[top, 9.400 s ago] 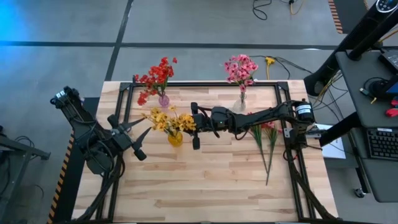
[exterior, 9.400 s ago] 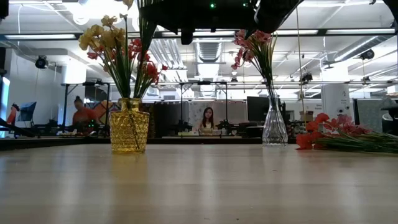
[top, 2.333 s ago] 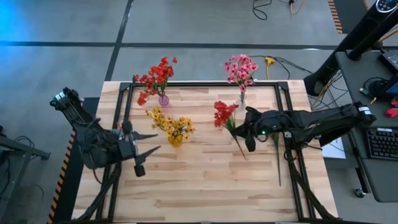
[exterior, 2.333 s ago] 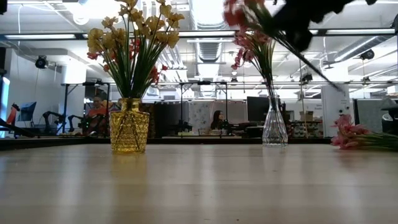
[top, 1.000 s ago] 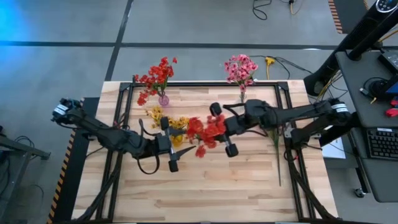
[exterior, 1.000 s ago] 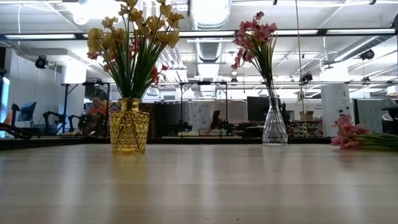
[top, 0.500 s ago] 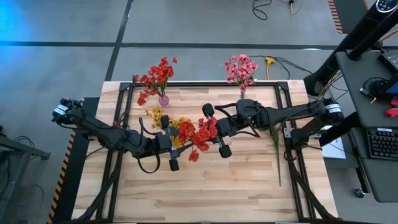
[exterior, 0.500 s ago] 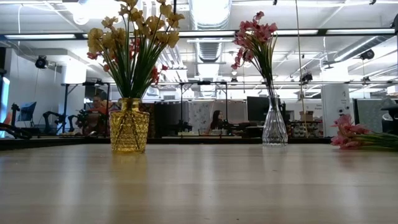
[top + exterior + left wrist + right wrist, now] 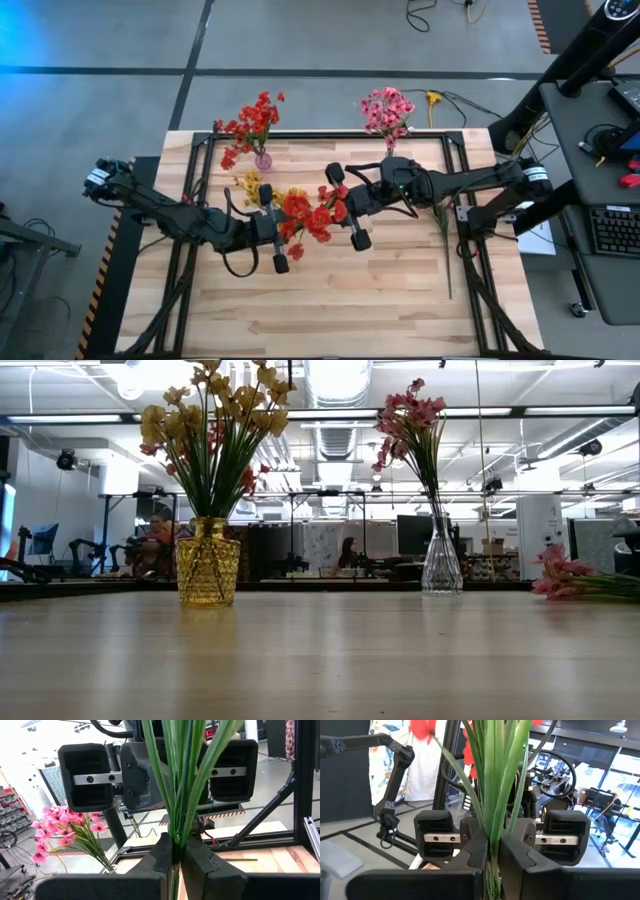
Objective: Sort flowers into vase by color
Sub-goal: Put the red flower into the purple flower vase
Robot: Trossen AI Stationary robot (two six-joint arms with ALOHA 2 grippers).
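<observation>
Inventory of flowers at mid-sort, viewed from above.

Item 1: red sprig [image 9: 312, 217], held in the air over the middle of the desk [image 9: 340, 310], just beside the yellow bunch. Both arms have hold of it. Left end effector [image 9: 281, 232] is closed tight on the green stems [image 9: 176, 795], as its wrist view shows; right end effector [image 9: 345, 208] is likewise clamped on the same stems [image 9: 492, 805]. Judged a handover between arms, not yet released.

Item 2: red flowers [image 9: 252, 125] in a small vase [image 9: 263, 161] near the far left corner. Placed; likely destination of Item 1.

Item 3: yellow flowers [image 9: 262, 191] in the amber vase [image 9: 208, 568], left of centre. Placed.

Item 4: pink flowers [image 9: 387, 110] in the clear vase [image 9: 441, 565] at the far edge. Placed.

Item 5: loose pink sprig [image 9: 444, 235] lying flat near the right edge. Unsorted.

Progress: well advanced; remaining are Item 1 into the red vase and Item 5 into the clear vase.
</observation>
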